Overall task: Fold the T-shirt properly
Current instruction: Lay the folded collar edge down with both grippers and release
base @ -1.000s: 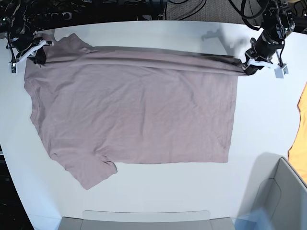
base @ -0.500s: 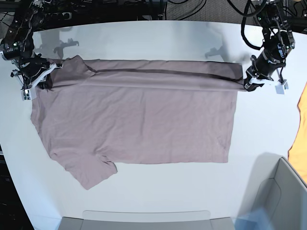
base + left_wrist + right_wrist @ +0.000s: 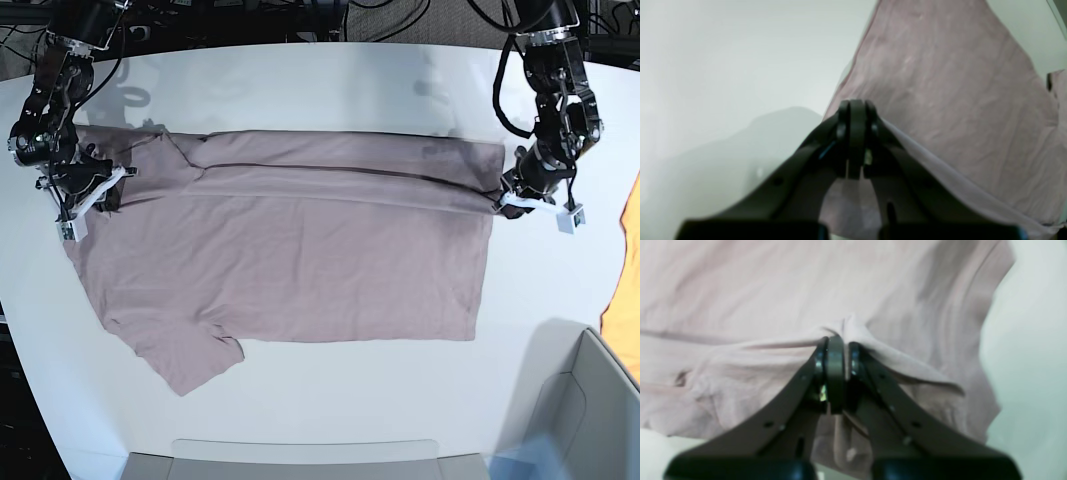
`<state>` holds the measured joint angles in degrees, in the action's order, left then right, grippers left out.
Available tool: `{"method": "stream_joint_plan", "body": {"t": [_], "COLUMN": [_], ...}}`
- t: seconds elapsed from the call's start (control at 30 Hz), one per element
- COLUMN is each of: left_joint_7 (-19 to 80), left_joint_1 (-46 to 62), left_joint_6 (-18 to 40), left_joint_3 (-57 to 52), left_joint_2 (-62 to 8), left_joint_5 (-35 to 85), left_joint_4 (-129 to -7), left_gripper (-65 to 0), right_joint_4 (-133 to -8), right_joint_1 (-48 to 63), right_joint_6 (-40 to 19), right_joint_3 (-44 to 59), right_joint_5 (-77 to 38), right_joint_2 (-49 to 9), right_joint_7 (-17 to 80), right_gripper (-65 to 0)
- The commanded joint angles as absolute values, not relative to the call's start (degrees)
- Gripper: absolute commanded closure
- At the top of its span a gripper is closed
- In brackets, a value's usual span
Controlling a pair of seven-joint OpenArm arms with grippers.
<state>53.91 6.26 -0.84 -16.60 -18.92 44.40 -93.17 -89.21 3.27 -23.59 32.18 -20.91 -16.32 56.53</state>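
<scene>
The dusty mauve T-shirt [image 3: 290, 260] lies spread on the white table [image 3: 330, 390], with its far edge doubled over toward the front in a long band. My left gripper [image 3: 508, 200] is shut on the shirt's far right corner. In the left wrist view its jaws [image 3: 856, 110] pinch the cloth's [image 3: 957, 83] edge. My right gripper [image 3: 88, 192] is shut on the shirt near the far left shoulder. In the right wrist view [image 3: 836, 341] a bunch of fabric [image 3: 756, 290] is pinched between the jaws. One sleeve [image 3: 190, 360] sticks out at the front left.
A bright orange cloth [image 3: 625, 270] hangs in at the right edge. A grey bin [image 3: 585, 410] stands at the front right. A grey tray edge [image 3: 300, 452] runs along the front. Cables and frame parts [image 3: 300, 15] lie behind the table.
Both grippers have moved toward the front of the table, carrying the shirt's far edge with them. The folded-over band has grown wider.
</scene>
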Motion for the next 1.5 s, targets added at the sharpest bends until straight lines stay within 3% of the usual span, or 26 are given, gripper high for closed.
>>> {"method": "stream_joint_plan", "body": {"t": [0.0, 0.33, 0.6, 0.67, 0.8, 0.93, 1.13, 1.4, 1.47], "left_joint_7": [52.8, 52.8, 52.8, 52.8, 52.8, 52.8, 52.8, 51.9, 51.9], "left_joint_1": [5.1, -0.5, -1.5, -1.2, -0.7, 1.5, 4.7, 4.7, 4.4], "left_joint_6": [-0.7, -0.7, -0.7, -0.7, -0.7, -0.7, -0.3, -0.3, -0.3], "left_joint_3": [-16.8, -16.8, -16.8, -17.0, -17.4, -18.9, -18.1, -7.1, -5.2], "left_joint_2": [-19.6, -19.7, -19.8, -19.9, -20.1, -20.2, -19.6, -20.0, -19.8], "left_joint_5": [44.4, 44.4, 44.4, 44.4, 44.5, 44.5, 44.5, 44.3, 42.1], "left_joint_4": [-93.4, -85.7, -84.9, -85.2, -87.7, -91.6, -96.0, -95.9, -95.8], "left_gripper": [0.0, 0.0, 0.0, -1.5, -12.3, -11.0, -0.2, 0.0, 0.0], "right_joint_4": [-89.5, -81.8, -78.4, -78.5, -80.4, -86.8, -96.5, -96.3, -94.7], "right_joint_1": [1.7, -6.4, -8.3, -8.2, -8.0, -6.5, -0.6, 5.3, 5.1], "right_joint_6": [-23.6, -23.6, -23.6, -23.6, -23.7, -23.7, -23.6, -23.6, -23.6], "right_joint_3": [32.1, 31.8, 24.4, 24.4, 24.6, 24.7, 27.4, 30.4, 30.5], "right_joint_5": [-21.2, -18.8, -17.1, -17.2, -17.3, -17.3, -17.2, -17.2, -17.1], "right_joint_2": [-17.5, -18.2, -19.2, -19.1, -19.2, -19.4, -18.9, -17.7, -17.9], "right_joint_7": [55.3, 55.2, 55.1, 55.1, 55.1, 55.1, 55.5, 55.2, 55.1], "right_gripper": [0.0, 0.0, 0.0, -7.0, -23.6, -29.0, -26.4, 0.0, 0.0]}}
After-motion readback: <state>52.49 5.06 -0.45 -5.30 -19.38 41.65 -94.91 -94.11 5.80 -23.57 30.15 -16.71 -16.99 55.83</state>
